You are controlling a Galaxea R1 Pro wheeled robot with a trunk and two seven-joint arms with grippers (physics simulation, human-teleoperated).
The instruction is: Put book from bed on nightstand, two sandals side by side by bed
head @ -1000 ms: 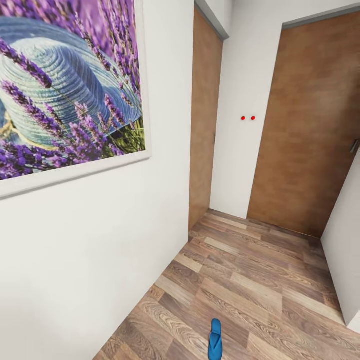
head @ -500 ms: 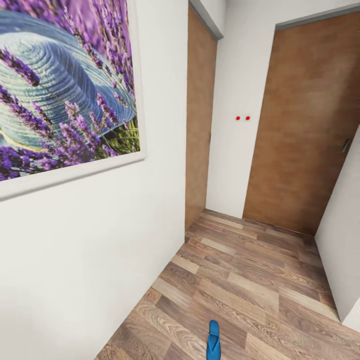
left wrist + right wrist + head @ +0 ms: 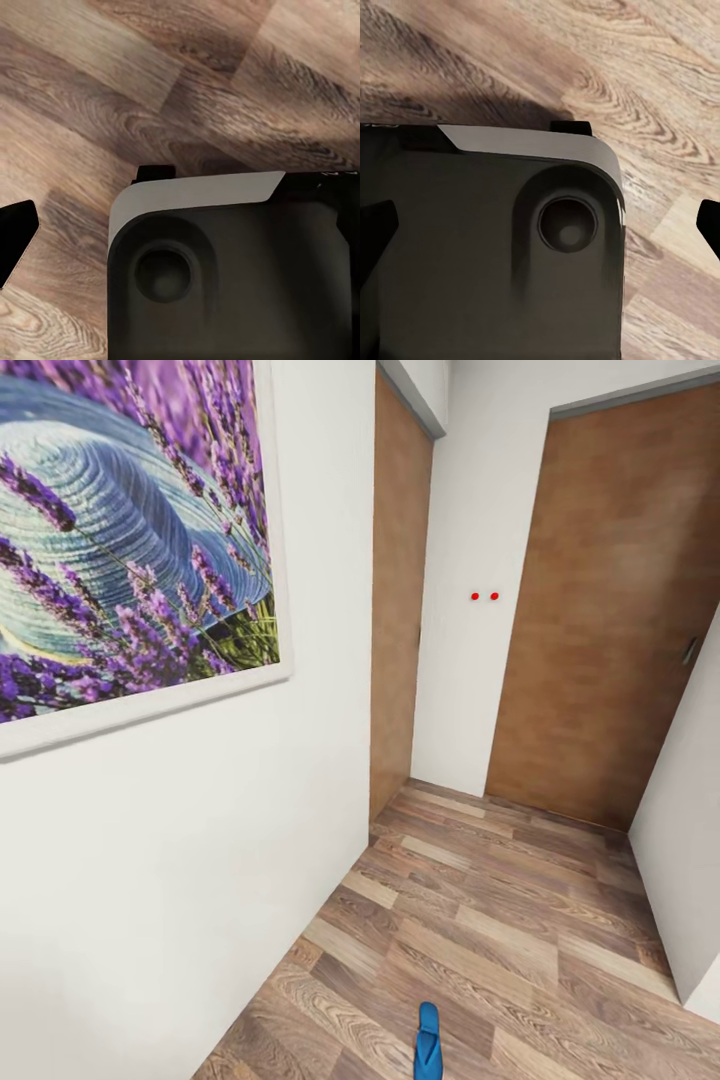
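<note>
Down at the near edge of the wood-plank floor (image 3: 480, 920) lies one blue sandal (image 3: 428, 1040) (partly cut off), beside the wall with the lavender picture (image 3: 130, 530). Can't tell either claw's opening from the wrist views.

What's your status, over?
One blue sandal flat on the wood floor, dead ahead. Gripper states can't be told. Lavender picture on left wall; path to sandal open.

lavender picture (image 3: 130, 540) upper left | brown doors (image 3: 400, 590), (image 3: 620, 610) centre, right | two red dots (image 3: 484, 597) between
</note>
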